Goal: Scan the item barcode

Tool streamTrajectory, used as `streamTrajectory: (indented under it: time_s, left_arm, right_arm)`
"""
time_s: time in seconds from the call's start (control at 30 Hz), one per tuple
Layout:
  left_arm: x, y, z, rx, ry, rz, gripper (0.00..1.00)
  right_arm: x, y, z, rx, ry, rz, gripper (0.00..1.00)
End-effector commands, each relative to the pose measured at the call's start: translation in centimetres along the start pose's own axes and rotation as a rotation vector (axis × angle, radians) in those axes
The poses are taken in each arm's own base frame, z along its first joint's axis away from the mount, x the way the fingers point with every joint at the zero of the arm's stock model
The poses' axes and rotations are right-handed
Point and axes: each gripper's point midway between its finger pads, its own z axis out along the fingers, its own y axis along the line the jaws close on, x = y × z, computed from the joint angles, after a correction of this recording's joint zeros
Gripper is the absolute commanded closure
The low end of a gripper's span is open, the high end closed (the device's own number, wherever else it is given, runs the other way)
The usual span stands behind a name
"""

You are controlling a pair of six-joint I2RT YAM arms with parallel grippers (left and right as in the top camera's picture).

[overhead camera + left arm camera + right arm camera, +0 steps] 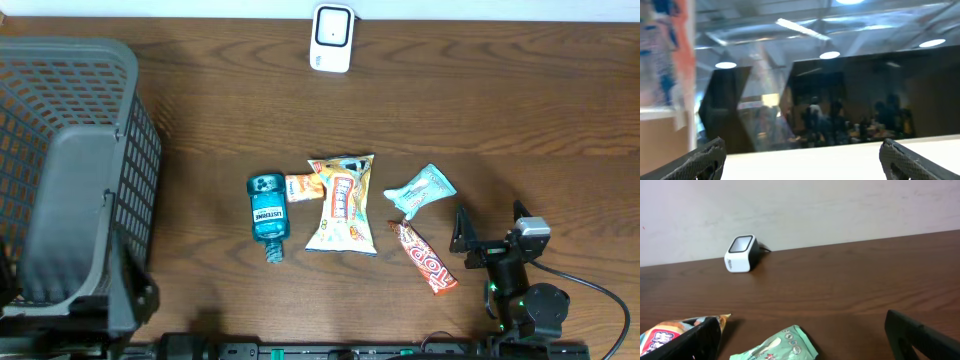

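The table (480,110) is dark brown wood with a visible grain and a soft sheen. At the left of the overhead frame, the basket (140,140) is matt grey plastic mesh. The scanner (331,37) at top centre is glossy white plastic with a dark, glassy window. The mouthwash bottle (268,212) is clear blue-green plastic with a paper-like label. The snack bag (342,205), the candy bar wrapper (424,257) and the teal packet (420,190) are shiny, crinkled film. The fingers (702,161) of the left gripper (800,162) are black with a rough, woven-looking grain. The wall (840,210) is matt off-white.
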Motion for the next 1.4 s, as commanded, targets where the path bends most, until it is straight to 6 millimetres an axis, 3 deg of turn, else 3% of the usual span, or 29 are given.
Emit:
streamTrajectory:
  time_s: [0.0,0.1,0.23,0.5,1.23,1.37]
  left_arm:
    - [0.0,1.5,-0.6,-0.094,0.019,-0.001,0.02]
    - [1.0,1.6,-0.8,-0.105,0.062,0.006,0.02]
    - [-0.1,1.5,-2.0,-0.102,0.018,0.005,0.02]
    - [-4.6,1.3,-8.8,-0.125,-0.167,0.019,0.02]
    - [-6.6,1.3,-9.6,-0.174,-0.221,0.055,0.02]
    - [-7.9,1.2,-10.0,-0.175,-0.273,0.057,0.02]
  right_arm:
    - [0.1,0.1,0.0,-0.003,0.004,-0.011,0.01]
    - [0.1,0.1,0.0,-0.003,0.004,-0.011,0.01]
    - [0.1,0.1,0.0,-0.003,0.004,-0.011,0.01]
    - [0.1,0.1,0.0,-0.003,0.004,-0.011,0.01]
    - [0.1,0.1,0.0,-0.003,0.004,-0.011,0.01]
    - [0.1,0.1,0.0,-0.003,0.004,-0.011,0.01]
